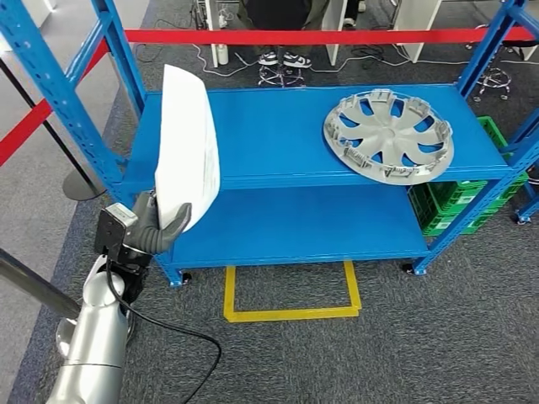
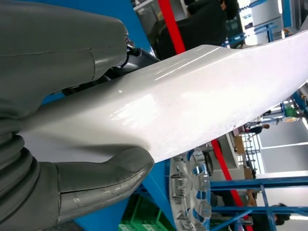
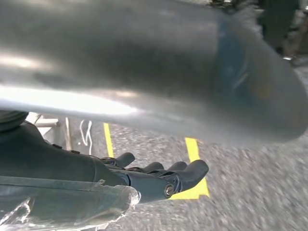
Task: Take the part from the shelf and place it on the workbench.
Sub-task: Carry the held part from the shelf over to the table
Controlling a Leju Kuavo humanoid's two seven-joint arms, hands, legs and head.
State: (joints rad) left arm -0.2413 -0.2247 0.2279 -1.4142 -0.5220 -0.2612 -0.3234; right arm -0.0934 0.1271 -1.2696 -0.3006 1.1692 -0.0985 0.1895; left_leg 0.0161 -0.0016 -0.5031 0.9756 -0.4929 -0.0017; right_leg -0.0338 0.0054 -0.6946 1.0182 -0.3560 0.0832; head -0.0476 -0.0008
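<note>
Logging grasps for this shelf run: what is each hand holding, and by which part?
The left hand grips the white panel by its lower edge. The right hand holds nothing.

White part (image 2: 203, 96) pinched in left hand (image 2: 72, 139), silver hubcap (image 2: 187, 192) beyond.

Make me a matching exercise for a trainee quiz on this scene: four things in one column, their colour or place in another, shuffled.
Things:
1. white panel
2. wheel cover
3. green crate
4. yellow floor marking

Descriptions:
A. lying on the upper blue shelf
B. on the carpet in front of the rack
C. held upright by the left robot hand
D. behind the rack's right end

Pairs: 1-C, 2-A, 3-D, 4-B
</note>
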